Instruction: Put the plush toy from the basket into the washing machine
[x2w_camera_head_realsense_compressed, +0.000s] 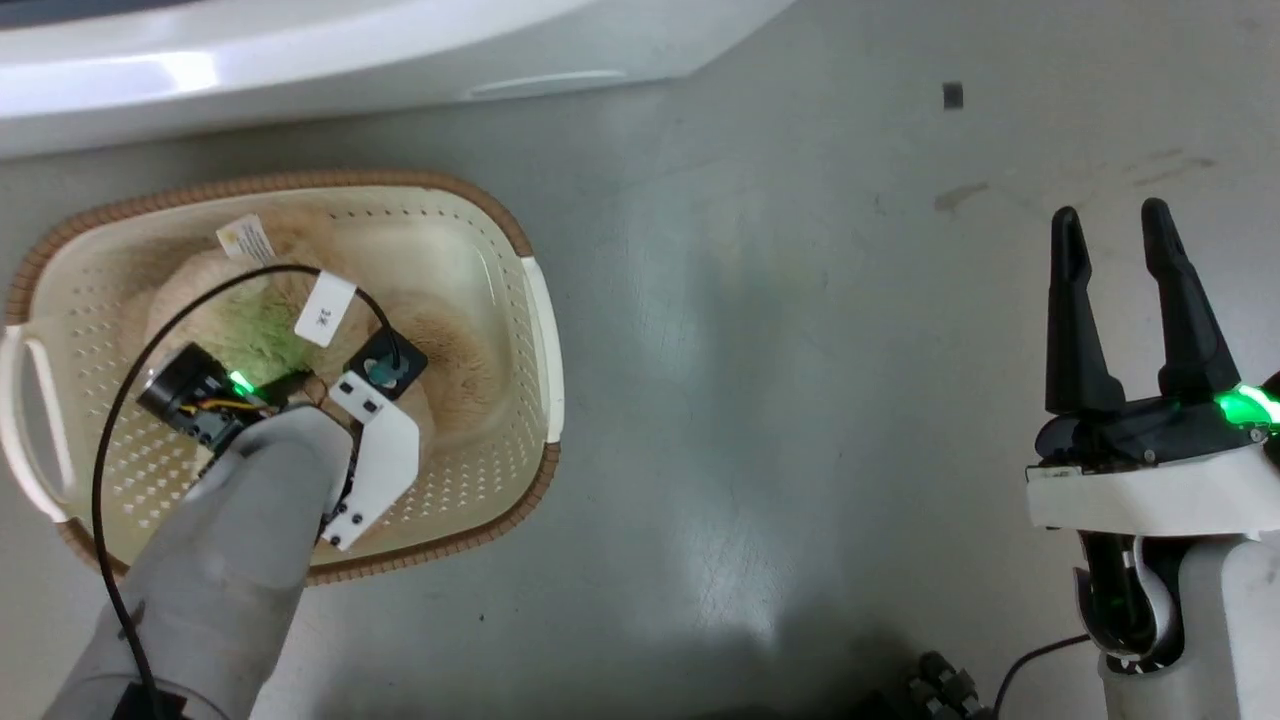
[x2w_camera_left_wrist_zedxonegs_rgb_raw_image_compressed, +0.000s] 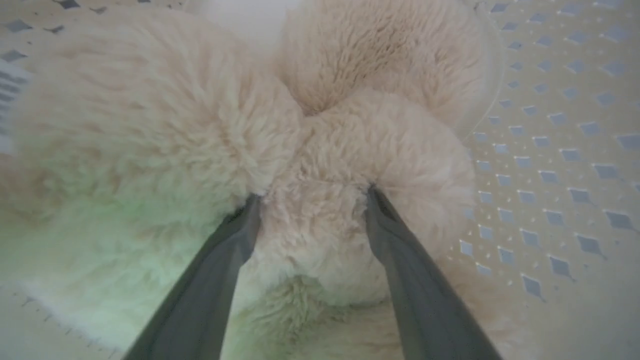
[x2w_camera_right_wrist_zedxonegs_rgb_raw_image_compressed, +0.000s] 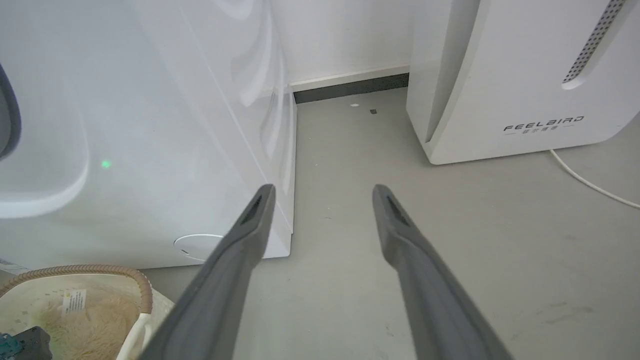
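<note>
The fluffy beige plush toy (x2w_camera_head_realsense_compressed: 455, 340) lies in the cream basket (x2w_camera_head_realsense_compressed: 480, 250) on the floor at the left, its white tag (x2w_camera_head_realsense_compressed: 247, 238) near the far wall. My left arm (x2w_camera_head_realsense_compressed: 250, 520) reaches down into the basket. In the left wrist view my left gripper (x2w_camera_left_wrist_zedxonegs_rgb_raw_image_compressed: 312, 197) is open, its fingertips pressed into the fur on either side of a rounded lobe of the plush toy (x2w_camera_left_wrist_zedxonegs_rgb_raw_image_compressed: 320, 150). My right gripper (x2w_camera_head_realsense_compressed: 1110, 212) hovers open and empty over the floor at the right. The white washing machine (x2w_camera_head_realsense_compressed: 300, 60) stands just beyond the basket.
The right wrist view looks past the right gripper (x2w_camera_right_wrist_zedxonegs_rgb_raw_image_compressed: 324, 187) at the washing machine's front (x2w_camera_right_wrist_zedxonegs_rgb_raw_image_compressed: 150, 125), the basket's rim (x2w_camera_right_wrist_zedxonegs_rgb_raw_image_compressed: 100, 270) and a white FEELBIRD appliance (x2w_camera_right_wrist_zedxonegs_rgb_raw_image_compressed: 500, 75) with a cable (x2w_camera_right_wrist_zedxonegs_rgb_raw_image_compressed: 590, 185). Grey floor (x2w_camera_head_realsense_compressed: 760, 400) separates the basket and my right arm.
</note>
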